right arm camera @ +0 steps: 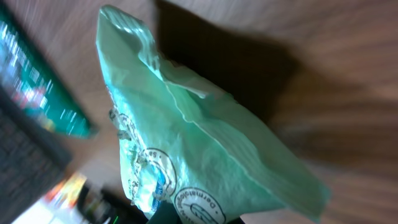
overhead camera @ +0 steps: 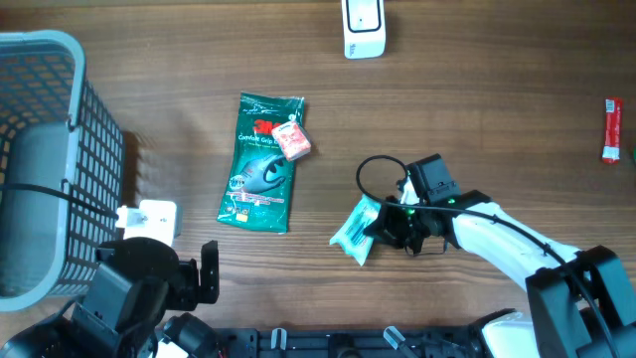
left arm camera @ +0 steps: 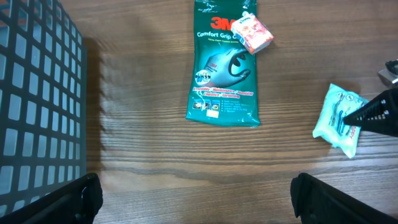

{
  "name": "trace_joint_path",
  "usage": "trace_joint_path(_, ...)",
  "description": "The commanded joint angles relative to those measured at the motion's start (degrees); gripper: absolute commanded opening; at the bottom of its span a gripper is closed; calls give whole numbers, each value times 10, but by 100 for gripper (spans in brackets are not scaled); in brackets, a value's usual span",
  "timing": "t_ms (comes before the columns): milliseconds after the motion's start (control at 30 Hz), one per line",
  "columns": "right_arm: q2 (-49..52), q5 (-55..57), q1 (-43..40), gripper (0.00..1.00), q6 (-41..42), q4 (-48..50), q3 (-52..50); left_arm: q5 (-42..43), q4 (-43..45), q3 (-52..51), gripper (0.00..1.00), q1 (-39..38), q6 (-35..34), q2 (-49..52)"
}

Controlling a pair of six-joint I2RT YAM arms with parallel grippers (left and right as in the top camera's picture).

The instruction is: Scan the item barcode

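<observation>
The item is a pale green soft packet (overhead camera: pixel 355 231) with round printed seals, lying just right of the table's middle. My right gripper (overhead camera: pixel 386 227) is shut on the packet's right end. In the right wrist view the packet (right arm camera: pixel 186 137) fills the frame and looks lifted and tilted, with my right gripper (right arm camera: pixel 193 216) pinching its lower edge. No barcode shows on it. The white scanner (overhead camera: pixel 364 28) stands at the far edge. My left gripper (left arm camera: pixel 196 198) hangs open over bare wood near the front left, holding nothing; the packet (left arm camera: pixel 339 118) shows to its right.
A green 3M glove pack (overhead camera: pixel 262 162) lies left of centre with a small red-and-white box (overhead camera: pixel 292 140) on its top corner. A grey mesh basket (overhead camera: pixel 70 119) stands at the left edge. A red stick pack (overhead camera: pixel 611 129) lies at the far right.
</observation>
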Motion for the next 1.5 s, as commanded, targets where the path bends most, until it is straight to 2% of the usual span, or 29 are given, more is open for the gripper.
trace_joint_path(0,-32,-165,-13,4,97,1,6,-5,1,2,100,2,-5,-3)
trace_joint_path(33,-35,-177,-14,4,158,0,6,-5,1,2,100,2,-5,-3)
trace_joint_path(133,-36,-261,-14,4,248,-5,5,-5,1,2,100,2,-5,-3)
trace_joint_path(267,-36,-412,-14,4,338,29,5,-5,1,2,100,2,-5,-3)
trace_joint_path(367,-36,-464,-14,4,368,105,5,-5,1,2,100,2,-5,-3)
trace_joint_path(500,-36,-537,-14,4,436,112,5,-5,1,2,100,2,-5,-3)
trace_joint_path(633,-36,-544,-14,4,475,115,5,-5,1,2,100,2,-5,-3)
trace_joint_path(767,-36,-540,-14,4,494,171,5,-5,1,2,100,2,-5,-3)
trace_joint_path(833,-36,-529,-14,4,568,179,5,-5,1,2,100,2,-5,-3)
trace_joint_path(900,-36,-527,-14,4,678,177,5,-5,1,2,100,2,-5,-3)
trace_joint_path(1200,-29,-461,-95,4,678,-110,16,-5,1,2,100,2,-5,-3)
trace_joint_path(1467,-3,-440,-216,5,678,-240,16,-5,1,2,100,2,-5,-3)
